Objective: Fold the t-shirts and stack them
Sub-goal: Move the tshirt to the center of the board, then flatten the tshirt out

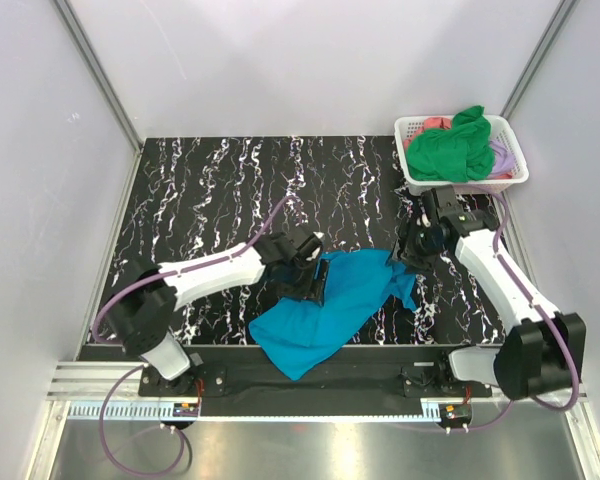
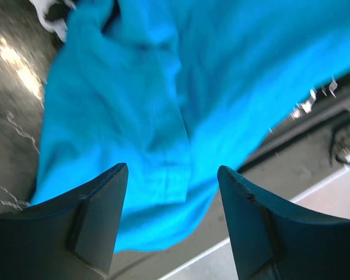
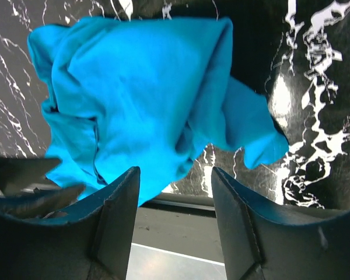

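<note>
- Teal-blue t-shirt (image 1: 330, 305) lies crumpled at the near edge of the black marbled table (image 1: 210, 190), between the two arms.
- Over to the left gripper (image 2: 172, 175): jaws spread, nothing pinched between the fingers. Blue cloth fills the wrist view just beyond them (a blurry picture, mind you).
- From above you get what that wrist camera can't give: the left gripper sits over the shirt's left edge. Whether it touches the cloth, I cannot tell.
- Now the right gripper (image 3: 175, 175): jaws also standing apart, and empty. Its camera looks down on the bunched shirt, with bare marbled tabletop showing on the right.
- The top view places it: the right gripper hovers near the shirt's right corner, on the far side of it.
- The overhead picture shows the shirt's near corner lying over the dark bar (image 1: 380, 378) along the table's front.
- Further out, at the far right corner and seen only from above, stands the white lattice basket (image 1: 515, 150).
- Heaped in it: a bright green shirt (image 1: 450, 150) on top, a coral-pink shirt (image 1: 435, 123) peeking out behind, and a lilac shirt (image 1: 500, 152) at the right side.
</note>
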`<action>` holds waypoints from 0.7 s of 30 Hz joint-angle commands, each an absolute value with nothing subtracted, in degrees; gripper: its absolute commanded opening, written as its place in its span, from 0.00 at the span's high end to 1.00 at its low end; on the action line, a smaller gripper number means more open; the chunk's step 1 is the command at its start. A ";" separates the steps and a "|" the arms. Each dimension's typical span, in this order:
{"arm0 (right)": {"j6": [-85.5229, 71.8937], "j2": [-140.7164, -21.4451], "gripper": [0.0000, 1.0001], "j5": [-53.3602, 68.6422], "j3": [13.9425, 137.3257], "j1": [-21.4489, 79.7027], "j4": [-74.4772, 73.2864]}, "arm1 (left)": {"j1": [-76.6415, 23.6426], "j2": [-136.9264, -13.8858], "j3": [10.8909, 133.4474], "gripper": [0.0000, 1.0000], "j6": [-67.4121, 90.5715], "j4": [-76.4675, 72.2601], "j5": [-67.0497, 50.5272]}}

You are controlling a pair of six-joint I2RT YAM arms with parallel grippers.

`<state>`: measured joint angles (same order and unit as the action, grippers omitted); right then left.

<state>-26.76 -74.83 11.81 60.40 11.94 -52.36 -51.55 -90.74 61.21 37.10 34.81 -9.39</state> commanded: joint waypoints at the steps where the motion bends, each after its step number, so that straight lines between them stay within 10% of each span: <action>1: -26.72 -71.29 0.41 11.86 58.10 11.95 -52.12 | -52.82 -93.16 65.56 0.34 35.51 34.80 -4.40; 14: -25.40 -67.32 0.40 10.90 58.89 11.87 -54.76 | -54.49 -97.73 68.11 0.44 35.07 35.42 -3.34; 21: -25.31 -66.71 0.41 10.99 59.24 11.87 -55.11 | -54.93 -97.92 67.16 0.90 36.03 38.23 -1.14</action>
